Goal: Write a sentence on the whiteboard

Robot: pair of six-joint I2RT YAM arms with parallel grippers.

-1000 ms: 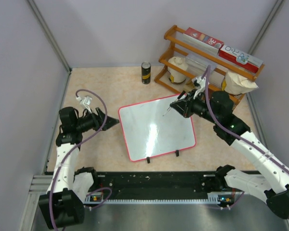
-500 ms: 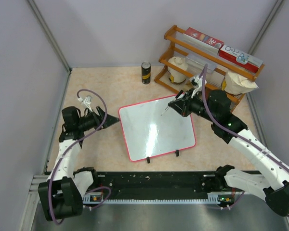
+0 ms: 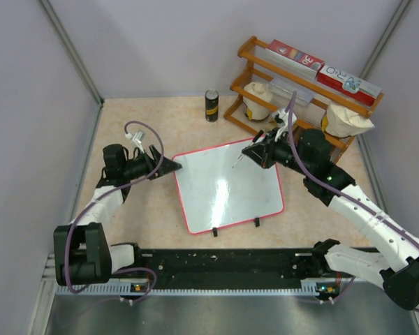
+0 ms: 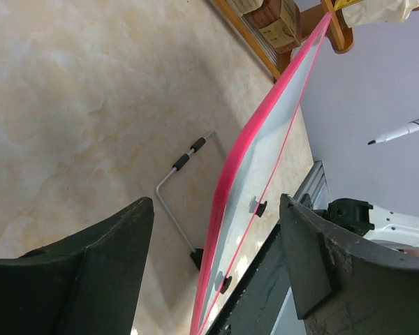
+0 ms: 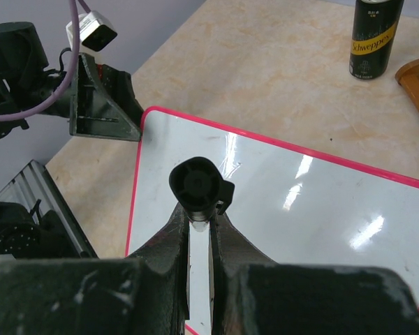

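The whiteboard (image 3: pixel 227 185) lies propped on the table, white with a red-pink rim and two black clips on its near edge. Its surface is blank; no sentence shows. My right gripper (image 3: pixel 257 151) is shut on a black-capped marker (image 5: pixel 199 183) and holds its tip (image 3: pixel 239 162) over the board's far right part, well above the surface. My left gripper (image 3: pixel 172 166) is open at the board's far left corner. In the left wrist view the red rim (image 4: pixel 246 171) runs between my open fingers (image 4: pixel 91 265), with the marker (image 4: pixel 403 130) in the air at the right.
A wooden rack (image 3: pixel 300 91) with red-and-white boxes and tied bags stands at the back right. A black Schweppes can (image 3: pixel 211 105) stands behind the board. A wire stand (image 4: pixel 176 202) props the board. A black rail (image 3: pixel 223 269) runs along the near edge.
My left gripper has moved right, from beside the board up to its far left corner. My right gripper with the marker has shifted slightly left over the board.
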